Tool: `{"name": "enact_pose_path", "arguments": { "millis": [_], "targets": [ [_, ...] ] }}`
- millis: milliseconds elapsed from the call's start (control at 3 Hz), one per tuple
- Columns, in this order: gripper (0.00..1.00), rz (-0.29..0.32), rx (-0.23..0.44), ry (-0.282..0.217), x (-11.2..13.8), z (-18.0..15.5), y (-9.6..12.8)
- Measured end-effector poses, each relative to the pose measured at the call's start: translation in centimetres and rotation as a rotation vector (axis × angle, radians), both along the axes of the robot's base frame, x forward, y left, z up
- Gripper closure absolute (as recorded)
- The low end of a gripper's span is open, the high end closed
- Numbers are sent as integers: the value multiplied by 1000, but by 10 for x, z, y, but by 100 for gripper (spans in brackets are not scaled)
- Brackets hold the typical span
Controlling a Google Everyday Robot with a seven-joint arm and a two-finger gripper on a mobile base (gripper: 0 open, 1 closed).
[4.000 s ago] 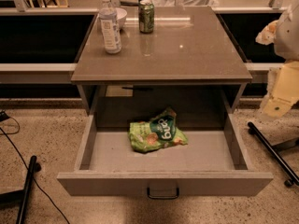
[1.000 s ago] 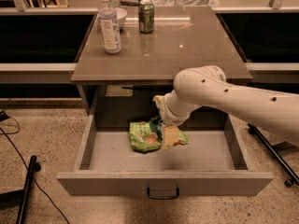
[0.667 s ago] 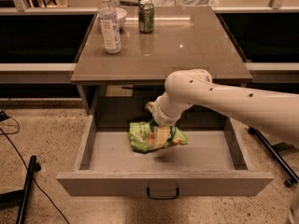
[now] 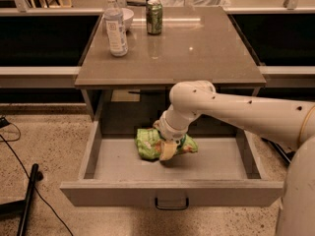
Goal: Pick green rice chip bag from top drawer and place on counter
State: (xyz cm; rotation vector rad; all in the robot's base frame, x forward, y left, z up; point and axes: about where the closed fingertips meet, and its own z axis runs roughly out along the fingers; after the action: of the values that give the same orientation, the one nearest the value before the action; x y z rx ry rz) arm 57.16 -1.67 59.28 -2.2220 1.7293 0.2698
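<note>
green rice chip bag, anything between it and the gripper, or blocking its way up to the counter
Nothing visible. The gripper is right at the green rice chip bag in the open top drawer. On the counter, a water bottle and green can stand left of centre, away from its near edge.

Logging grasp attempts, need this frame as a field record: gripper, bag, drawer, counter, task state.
gripper: gripper reached down into the drawer, at the bag's middle
bag: green rice chip bag lies in the drawer, near centre
drawer: top drawer pulled open
counter: counter holds water bottle, green can, bowl, all at its back left
task state: bag not yet on counter
</note>
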Motion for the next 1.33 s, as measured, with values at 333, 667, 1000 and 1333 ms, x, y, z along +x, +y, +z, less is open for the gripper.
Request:
{"name": "enact_pose_path", "arguments": {
  "millis": [333,667,1000,1333],
  "targets": [
    [46,4,2,6,-3,1,0],
    [70,18,69,-59,-13,44,-1],
    [93,-2,153,-200,-30,121,-29],
    [100,-48,187,-331,-49,194,-57]
  ]
}}
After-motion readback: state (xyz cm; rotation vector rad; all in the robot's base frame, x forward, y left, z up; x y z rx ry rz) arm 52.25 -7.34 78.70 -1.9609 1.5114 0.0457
